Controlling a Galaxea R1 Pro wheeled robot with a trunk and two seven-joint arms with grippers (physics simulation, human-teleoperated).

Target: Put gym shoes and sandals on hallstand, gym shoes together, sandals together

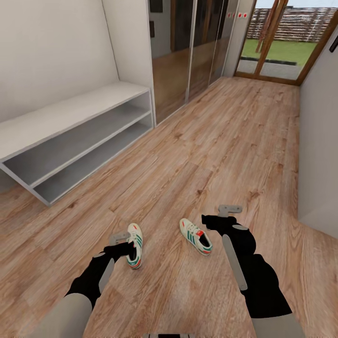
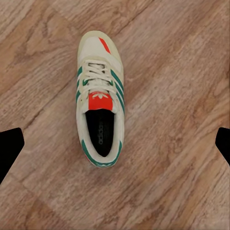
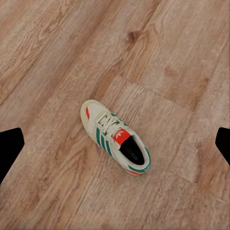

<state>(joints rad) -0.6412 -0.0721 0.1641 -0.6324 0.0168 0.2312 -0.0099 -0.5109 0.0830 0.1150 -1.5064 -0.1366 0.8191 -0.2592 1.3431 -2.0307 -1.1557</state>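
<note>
Two white gym shoes with green stripes and red accents lie on the wood corridor floor (image 1: 225, 136). The left shoe (image 1: 134, 245) sits right beside my left gripper (image 1: 120, 238), which hangs open above it; in the left wrist view this shoe (image 2: 99, 115) lies between the wide-spread fingertips (image 2: 9, 148). The right shoe (image 1: 195, 236) lies just left of my right gripper (image 1: 229, 210), also open and above the floor; the right wrist view shows that shoe (image 3: 115, 136) lying at an angle. The white-grey hallstand (image 1: 70, 136) stands along the left wall. The sandals are out of view.
Mirrored wardrobe doors (image 1: 188, 56) follow the hallstand on the left. A glass door to a garden (image 1: 277, 42) closes the corridor's far end. A grey wall (image 1: 319, 141) runs along the right side. Open floor stretches between the shoes and the hallstand.
</note>
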